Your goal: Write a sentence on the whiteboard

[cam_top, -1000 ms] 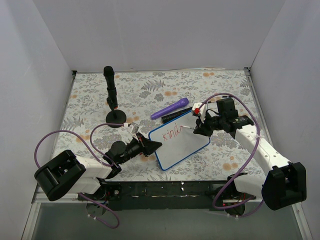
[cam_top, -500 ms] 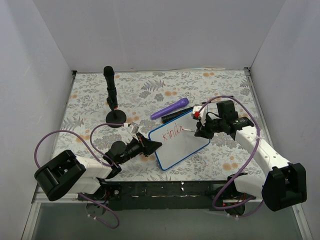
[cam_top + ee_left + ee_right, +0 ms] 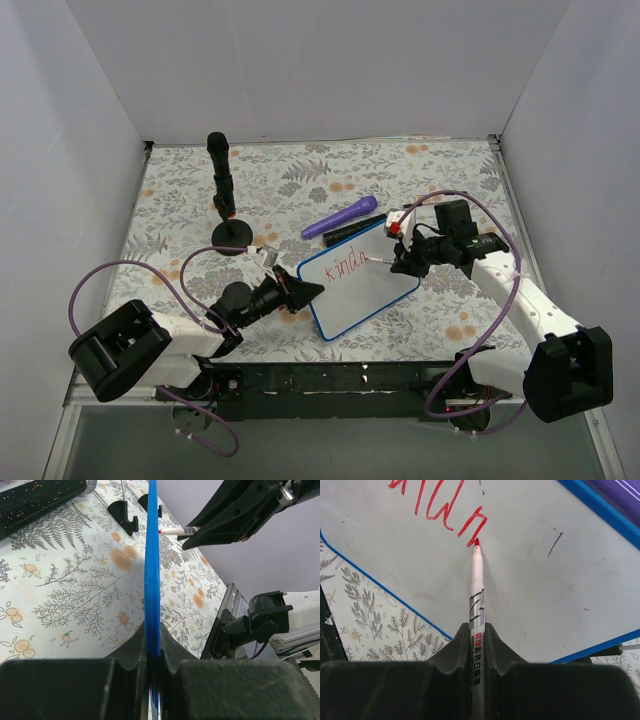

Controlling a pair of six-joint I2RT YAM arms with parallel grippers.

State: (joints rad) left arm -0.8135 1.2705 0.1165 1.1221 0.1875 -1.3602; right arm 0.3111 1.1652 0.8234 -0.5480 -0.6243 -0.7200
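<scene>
The whiteboard (image 3: pixel 362 283), white with a thin blue frame, is held up above the floral mat near the middle. My left gripper (image 3: pixel 312 290) is shut on its left edge; the left wrist view shows the blue frame (image 3: pixel 152 575) edge-on between the jaws. Red writing (image 3: pixel 350 267) reading "kindn" runs along the board's upper part; its last letters show in the right wrist view (image 3: pixel 445 510). My right gripper (image 3: pixel 400 262) is shut on a white red-tipped marker (image 3: pixel 477 590), whose tip touches the board right after the last stroke. The marker also shows in the top view (image 3: pixel 378 261).
A long purple object (image 3: pixel 340 216) and a black cylinder lie just behind the board. A black microphone on a round stand (image 3: pixel 222 190) is at the back left. Grey walls enclose the mat on three sides.
The right gripper with the marker has shifted slightly right along the first line, and the red writing has grown by a stroke. The left arm and the board have not moved.
</scene>
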